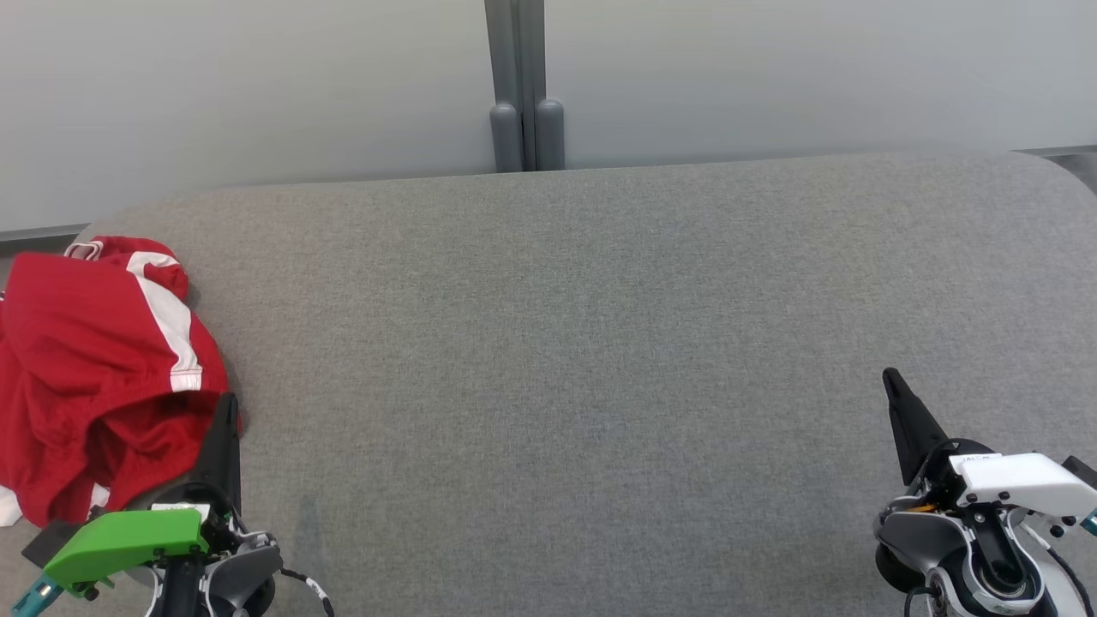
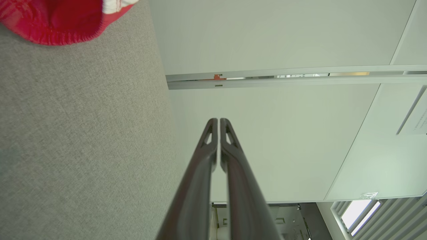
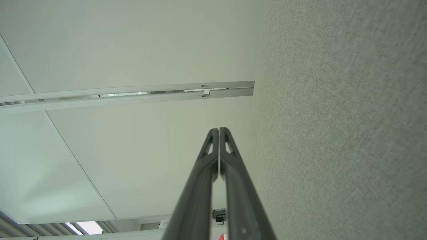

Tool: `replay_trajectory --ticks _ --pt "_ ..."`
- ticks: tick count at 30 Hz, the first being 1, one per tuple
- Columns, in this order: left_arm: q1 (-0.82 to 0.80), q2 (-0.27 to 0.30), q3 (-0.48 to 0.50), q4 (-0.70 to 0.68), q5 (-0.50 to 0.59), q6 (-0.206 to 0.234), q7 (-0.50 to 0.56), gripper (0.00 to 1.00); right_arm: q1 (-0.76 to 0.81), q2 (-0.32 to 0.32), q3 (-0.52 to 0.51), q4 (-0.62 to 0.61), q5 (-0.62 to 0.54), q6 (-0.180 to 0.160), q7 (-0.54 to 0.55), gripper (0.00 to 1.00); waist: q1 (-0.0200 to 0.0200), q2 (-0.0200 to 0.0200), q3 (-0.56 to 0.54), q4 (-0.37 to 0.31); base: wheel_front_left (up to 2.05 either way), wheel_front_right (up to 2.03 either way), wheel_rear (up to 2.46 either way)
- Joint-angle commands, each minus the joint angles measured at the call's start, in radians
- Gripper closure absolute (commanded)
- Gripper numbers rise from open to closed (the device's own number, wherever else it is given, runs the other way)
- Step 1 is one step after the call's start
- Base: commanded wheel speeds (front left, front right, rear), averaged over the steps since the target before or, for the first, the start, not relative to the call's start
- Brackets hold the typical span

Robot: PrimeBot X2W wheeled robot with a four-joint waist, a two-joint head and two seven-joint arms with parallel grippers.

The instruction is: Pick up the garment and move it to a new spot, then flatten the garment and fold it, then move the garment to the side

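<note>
The garment (image 1: 94, 368) is a red piece with white stripes. It lies crumpled in a heap at the far left of the grey fabric-covered table (image 1: 583, 326), close to that end's rounded corner, and part of it runs off the left side of my head view. In my left wrist view a red hem with a bit of white (image 2: 56, 23) shows in the upper left corner, lying on the grey cloth and apart from my fingers.

My left gripper (image 1: 226, 399) sits just beside the heap's near right edge. Its two dark fingers are clenched together with nothing between them, as the left wrist view (image 2: 218, 120) makes plain.

My right gripper (image 1: 891, 374) is well apart from the garment, over the table's right side. It is also pressed closed and empty (image 3: 218, 129).

Beyond the table stand pale wall panels (image 1: 257, 86), with a grey post (image 1: 523, 86) between them.
</note>
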Motion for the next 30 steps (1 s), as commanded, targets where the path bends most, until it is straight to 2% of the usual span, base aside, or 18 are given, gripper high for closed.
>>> replay_trajectory --ticks 1,2,3,16,30 --pt "-0.011 0.003 0.001 0.001 0.005 -0.004 0.002 1.0 -0.005 -0.001 0.0 0.001 -0.003 0.0 0.002 1.0 -0.0001 0.0 0.0 0.0 0.0 0.0 0.0" --pt "-0.011 0.003 0.001 0.001 0.005 -0.004 0.002 1.0 -0.005 -0.001 0.0 0.001 -0.003 0.0 0.002 1.0 -0.0001 0.0 0.0 0.0 0.0 0.0 0.0" --pt "0.001 0.0 0.0 0.003 0.0 0.0 0.0 0.0 0.001 0.0 0.0 0.003 0.0 0.0 0.0 0.0 0.0 0.0 0.0 0.0 0.0 0.0 0.0" --pt "0.025 -0.005 -0.036 0.033 0.035 0.001 -0.05 0.0 0.028 0.007 0.03 0.012 -0.06 0.0 -0.05 0.0 0.0 0.0 -0.003 0.0 0.0 0.0 0.0" --pt "0.019 -0.004 -0.056 0.049 0.273 0.003 -0.112 0.0 0.031 0.005 0.048 -0.006 -0.266 0.0 -0.112 0.0 0.0 0.0 -0.004 0.006 0.0 0.0 0.0"
